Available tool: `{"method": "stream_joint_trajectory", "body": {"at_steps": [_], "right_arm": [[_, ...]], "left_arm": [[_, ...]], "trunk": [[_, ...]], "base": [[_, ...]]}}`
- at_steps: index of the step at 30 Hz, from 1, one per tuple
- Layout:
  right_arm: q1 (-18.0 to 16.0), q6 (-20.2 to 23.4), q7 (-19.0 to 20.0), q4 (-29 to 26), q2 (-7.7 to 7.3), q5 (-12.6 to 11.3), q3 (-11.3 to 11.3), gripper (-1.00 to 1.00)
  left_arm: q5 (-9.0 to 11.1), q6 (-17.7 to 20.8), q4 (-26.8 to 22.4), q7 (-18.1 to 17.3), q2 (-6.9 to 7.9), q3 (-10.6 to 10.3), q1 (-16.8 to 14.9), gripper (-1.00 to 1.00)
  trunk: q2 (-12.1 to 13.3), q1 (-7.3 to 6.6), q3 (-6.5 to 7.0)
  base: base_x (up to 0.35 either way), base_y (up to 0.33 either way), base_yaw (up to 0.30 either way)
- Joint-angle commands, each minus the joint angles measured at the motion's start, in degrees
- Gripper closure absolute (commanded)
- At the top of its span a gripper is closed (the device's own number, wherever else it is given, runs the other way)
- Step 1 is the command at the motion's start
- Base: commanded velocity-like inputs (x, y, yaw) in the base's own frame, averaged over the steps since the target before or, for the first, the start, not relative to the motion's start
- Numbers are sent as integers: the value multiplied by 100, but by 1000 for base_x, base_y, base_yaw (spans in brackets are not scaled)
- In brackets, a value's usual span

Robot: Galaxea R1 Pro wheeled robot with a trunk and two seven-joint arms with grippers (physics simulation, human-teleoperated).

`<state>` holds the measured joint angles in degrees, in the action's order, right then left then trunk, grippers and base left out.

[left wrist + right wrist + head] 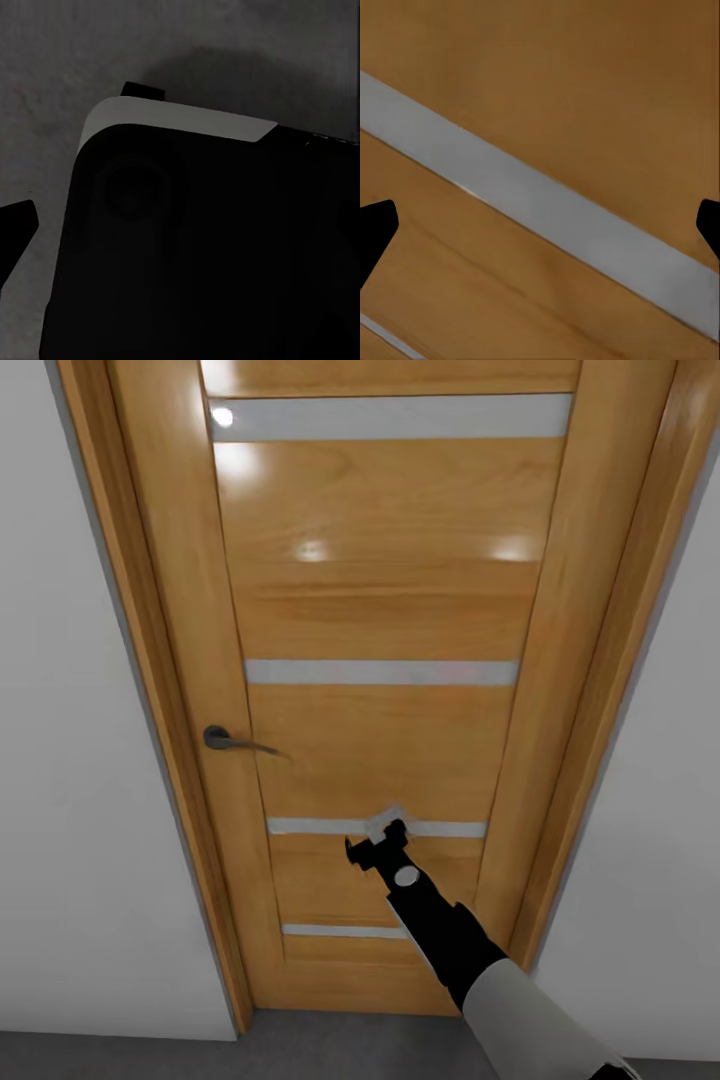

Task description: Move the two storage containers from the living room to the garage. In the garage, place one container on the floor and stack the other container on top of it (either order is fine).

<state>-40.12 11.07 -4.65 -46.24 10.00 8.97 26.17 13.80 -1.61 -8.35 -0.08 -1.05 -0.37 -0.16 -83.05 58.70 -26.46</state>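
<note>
The storage containers are out of view. I face a closed orange wooden door (380,610) with several horizontal glass slits. My right gripper (375,838) reaches up to the door at its third slit (450,828), well right of and below the handle. In the right wrist view the right gripper (540,225) is open, its two dark tips wide apart, with the door panel and a grey slit (532,202) close in front and nothing between them. One fingertip (16,229) of my left gripper shows at the picture's edge, over dark grey floor (60,60).
A dark lever handle (228,740) sits on the door's left side. Pale grey walls (70,760) flank the wooden door frame (165,710). A strip of dark grey floor (350,1050) runs along the door's foot. A dark part of my own body (195,247) lies under the left wrist camera.
</note>
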Motion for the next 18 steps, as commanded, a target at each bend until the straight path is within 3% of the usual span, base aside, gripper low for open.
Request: {"method": "stream_joint_trajectory", "body": {"at_steps": [1,7,18], "right_arm": [[-4,8,-23,-9,0,58,46,-100],[-4,-127,-18,-16,0,80,182,-100],[-18,-125,-26,24,0,120,203,-100]], "left_arm": [[35,-15,0,-1,0,-6,-2,-100],[35,-28,0,-1,0,-4,-2,-100],[43,-32,0,-1,-3,10,-2,-100]], "trunk": [[-3,3,-6],[-3,3,-6],[-3,3,-6]], "base": [[318,0,0],[297,0,0],[23,0,0]]}}
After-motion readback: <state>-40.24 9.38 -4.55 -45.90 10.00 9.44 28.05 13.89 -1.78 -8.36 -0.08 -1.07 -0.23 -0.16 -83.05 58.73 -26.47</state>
